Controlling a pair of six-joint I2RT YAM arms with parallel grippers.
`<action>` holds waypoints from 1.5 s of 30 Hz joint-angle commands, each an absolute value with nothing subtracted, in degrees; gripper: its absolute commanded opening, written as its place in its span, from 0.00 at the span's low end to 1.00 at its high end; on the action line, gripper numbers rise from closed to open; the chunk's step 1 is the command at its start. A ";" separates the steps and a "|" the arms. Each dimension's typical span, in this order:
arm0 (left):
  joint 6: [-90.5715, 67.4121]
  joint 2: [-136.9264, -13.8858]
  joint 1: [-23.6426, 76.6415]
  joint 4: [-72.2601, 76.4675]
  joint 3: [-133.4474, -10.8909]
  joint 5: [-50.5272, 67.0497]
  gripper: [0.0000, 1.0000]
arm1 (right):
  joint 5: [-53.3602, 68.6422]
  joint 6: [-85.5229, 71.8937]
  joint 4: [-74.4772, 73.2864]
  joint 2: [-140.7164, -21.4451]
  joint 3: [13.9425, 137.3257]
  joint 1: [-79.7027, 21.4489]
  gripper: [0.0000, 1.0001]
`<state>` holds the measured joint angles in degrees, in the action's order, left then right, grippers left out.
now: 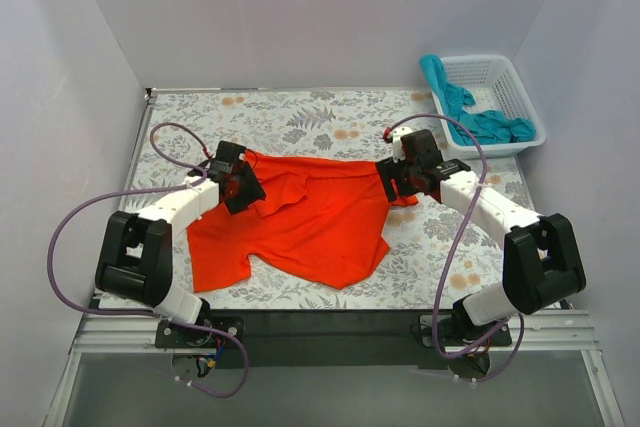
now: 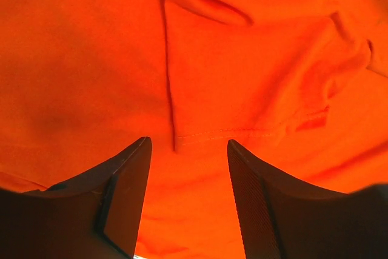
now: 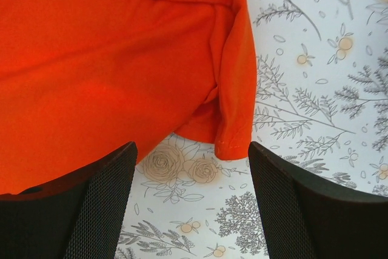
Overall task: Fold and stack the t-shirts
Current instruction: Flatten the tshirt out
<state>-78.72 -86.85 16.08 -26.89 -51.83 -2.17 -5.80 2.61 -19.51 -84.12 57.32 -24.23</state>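
Two t-shirts logged. The orange-red t-shirt (image 1: pixel 300 227) lies rumpled and part-spread at centre of the surface (image 1: pixel 300 112). The teal t-shirt (image 1: pixel 480 122) is bunched in the white basket (image 1: pixel 528 97) at the far-right corner, w/ one end draped over the basket's left rim.

L gripper (image 1: pixel 240 182) is poised over the far-left part of the orange cloth. In the wrist view its jaws (image 2: pixel 188 144) are seen parted, nothing pinched, w/ a stitched hem seam (image 2: pixel 242 131) just beyond the tips. R gripper (image 1: pixel 405 175) is at the far-right corner. Its jaws (image 3: pixel 193 147) are spread wide and empty, w/ the sleeve (image 3: pixel 233 89) end lying between and just ahead of them on the surface.

Handling, judged: cloth is light, limp, zero stiffness. It is expected to sag and drag if lifted from one pt. Thin layers are easily split, so one ply may be taken when two are wanted. Best hold judged at hemmed edges (sleeve end, shoulder seam), both sides taken together to keep an edge taut.

Not resolved: collar not made out, so front vs back is unknown. L wrist view is filled w/ cloth, no surface visible, so height above the cloth can't be told. Layer count under the folds is unknown. Most of the teal shirt is hidden in the basket.
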 commanded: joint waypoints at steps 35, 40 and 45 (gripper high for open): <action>-79.89 -93.60 21.71 -28.92 -56.34 -9.05 0.30 | -4.48 0.53 -13.80 -81.12 51.42 -24.35 0.80; -80.24 -95.18 22.32 -28.83 -56.16 -8.52 0.28 | -5.27 0.53 -13.71 -81.12 50.98 -24.35 0.80; -79.98 -94.75 22.59 -29.35 -56.86 -9.66 0.02 | -6.15 0.44 -13.45 -82.09 50.98 -23.47 0.80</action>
